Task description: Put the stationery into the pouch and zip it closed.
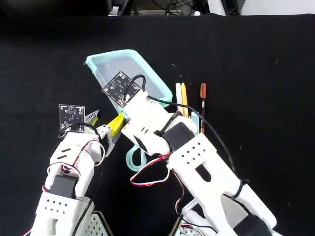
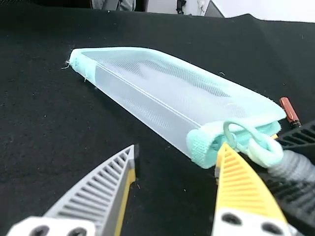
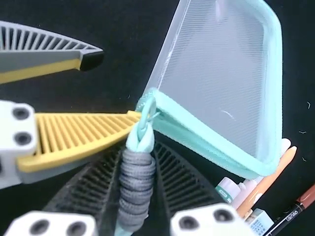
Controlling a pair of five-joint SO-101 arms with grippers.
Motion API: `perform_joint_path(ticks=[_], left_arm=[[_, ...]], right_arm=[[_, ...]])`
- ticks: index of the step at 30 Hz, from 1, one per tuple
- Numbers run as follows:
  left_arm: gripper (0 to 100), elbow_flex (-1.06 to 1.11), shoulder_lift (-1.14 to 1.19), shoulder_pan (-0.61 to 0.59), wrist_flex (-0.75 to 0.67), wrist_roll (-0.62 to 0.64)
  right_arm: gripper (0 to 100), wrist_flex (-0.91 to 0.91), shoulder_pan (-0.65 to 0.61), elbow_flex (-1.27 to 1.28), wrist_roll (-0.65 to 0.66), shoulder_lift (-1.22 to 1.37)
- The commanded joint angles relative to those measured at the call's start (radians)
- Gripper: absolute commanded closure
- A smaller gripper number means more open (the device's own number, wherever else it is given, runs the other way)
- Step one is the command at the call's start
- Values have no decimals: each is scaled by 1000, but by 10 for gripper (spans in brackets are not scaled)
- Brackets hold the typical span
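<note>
The teal mesh pouch [image 1: 129, 69] is held up by its strap at the near corner, off the black table, and nothing shows through its mesh [image 2: 162, 93]. My right gripper [image 3: 140, 152] is shut on the grey-wrapped teal pull strap [image 3: 138, 172], which hangs from the zipper ring [image 3: 149, 110] at the pouch's near corner. My left gripper [image 2: 177, 150] is open. Its yellow finger [image 2: 236, 177] touches that same corner by the ring [image 2: 241, 135], while its grey finger [image 2: 110, 182] stands apart over bare cloth. A white pen [image 1: 178, 96], a yellow pen [image 1: 184, 97] and a brown pen [image 1: 203, 101] lie beside the pouch.
The right arm [image 1: 197, 157] crosses over the pouch's near end and hides part of the stationery. A white eraser [image 3: 258, 221] lies by the pens. A loop of the teal strap [image 1: 132, 161] shows under the arm. The black cloth spreads to the left and far right.
</note>
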Motion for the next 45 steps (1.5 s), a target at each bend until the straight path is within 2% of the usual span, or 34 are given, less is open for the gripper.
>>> perform_joint_path(ticks=[1,8,15,17,20,23,32,38,45], left_arm=[[728,18,34,-5,-87,-57],[728,-62,296,-56,-172,-72],[734,-151,465,-71,-169,-72],[788,-153,465,-73,-167,-72],[974,-163,456,-74,-167,-75],[961,-171,397,-76,-107,-72],[970,-263,-29,-111,275,-71],[970,-197,-284,-246,307,-75],[970,-125,-321,-262,265,-74]], right_arm=[[986,20,-29,-13,-2,-41],[986,21,-29,-12,-2,-41],[986,18,-25,-8,-2,-41],[986,17,-25,-7,-2,-38],[986,15,-17,-7,-2,-35],[986,15,14,-7,-2,-35],[986,21,31,-7,2,-45],[986,64,37,22,55,-189],[986,66,163,74,55,-374]])
